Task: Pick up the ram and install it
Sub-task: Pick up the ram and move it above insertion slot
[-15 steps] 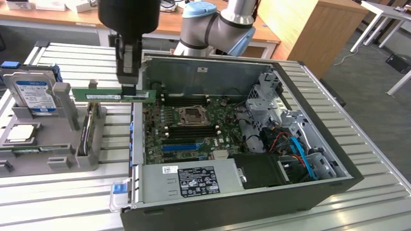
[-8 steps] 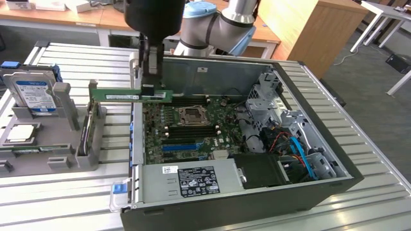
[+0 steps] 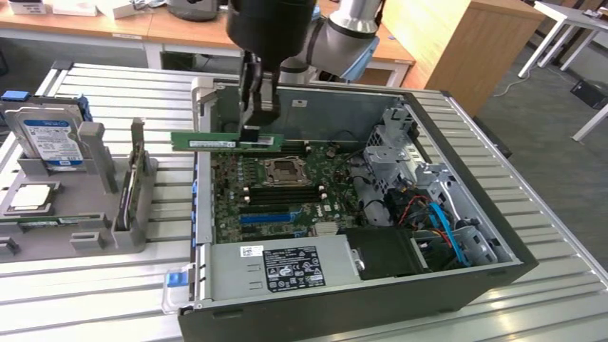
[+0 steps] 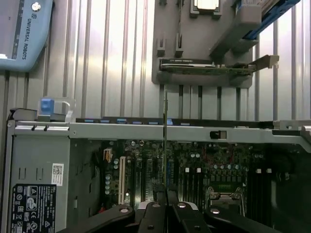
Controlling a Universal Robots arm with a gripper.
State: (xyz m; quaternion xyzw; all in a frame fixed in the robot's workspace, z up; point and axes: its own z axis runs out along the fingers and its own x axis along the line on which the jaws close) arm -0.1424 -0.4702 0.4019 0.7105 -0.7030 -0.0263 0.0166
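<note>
1. Ram [image 3: 213,142] hangs level in the air over the far end of the motherboard [image 3: 275,206], above the open case [image 3: 314,114] on the bench [image 3: 551,235]. It touches nothing below it.
2. The pincer [image 3: 253,135] is pinching the ram between 2 pressed-in fingers. The wrist view shows the stick edge-on [image 4: 165,145], rising straight from the pincer [image 4: 165,206].
3. The grip sits toward the end of the stick on the exterior view's right, not at its middle. I'd worry that pushing down from there tips the long free end up, so only 1 end seats.
4. The dark slots [image 3: 280,194] lie past the socket [image 3: 283,171]. If the stick comes down skewed or offset, its edge could land on the board beside a slot.
5. The free end is near the case wall on the exterior view's left, and a knock there could twist it in the grip.
</note>
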